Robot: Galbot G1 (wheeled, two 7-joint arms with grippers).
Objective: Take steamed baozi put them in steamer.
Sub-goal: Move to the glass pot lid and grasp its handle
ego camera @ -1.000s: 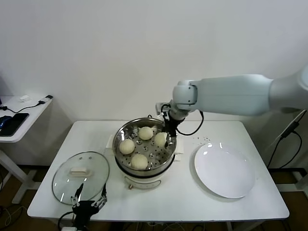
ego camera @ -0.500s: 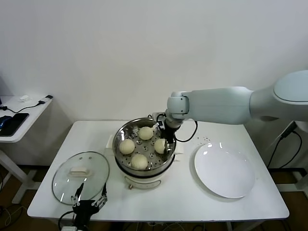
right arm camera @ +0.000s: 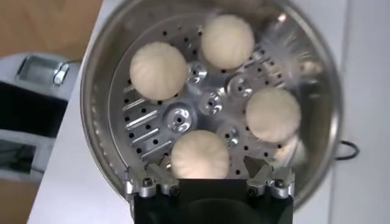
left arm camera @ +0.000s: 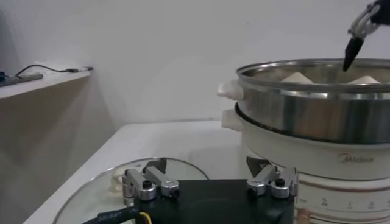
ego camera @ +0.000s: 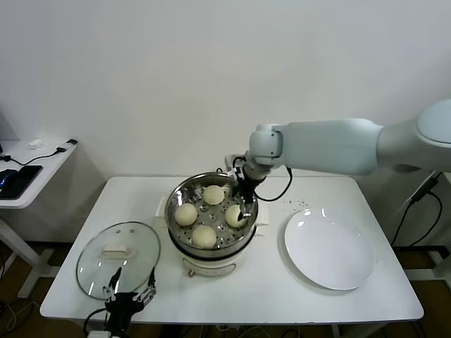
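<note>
— Right hand (ego camera: 244,205): how is it seen to be placed?

— It is held over the right side of the steamer (ego camera: 182,196), fingers spread apart and holding nothing. One baozi (ego camera: 235,215) lies directly beneath it, resting free on the perforated floor; in the right wrist view the same baozi (right arm camera: 200,153) is framed between the two fingertips (right arm camera: 151,184), with no contact to be made out.

— And the other buns?

— Three more are counted inside the basket: one at the back (ego camera: 213,194), one at the left (ego camera: 186,214), one at the front (ego camera: 204,236). All four are spaced apart around the centre. The plate (ego camera: 329,248) on the tabletop (ego camera: 268,292) to the right carries nothing.

— Which relation is the coming move judged to turn on?

— The released bun sits straight below the hand, so a vertical lift is thought to be needed; any sideways drift could nudge it or catch the rim. Being round, it has no long axis to be minded.

— The left hand (left arm camera: 210,182)?

— It is parked low at the front edge, beside the glass lid (ego camera: 118,258), fingers apart, well away from the steamer. The right arm is clearly the nearer.
</note>
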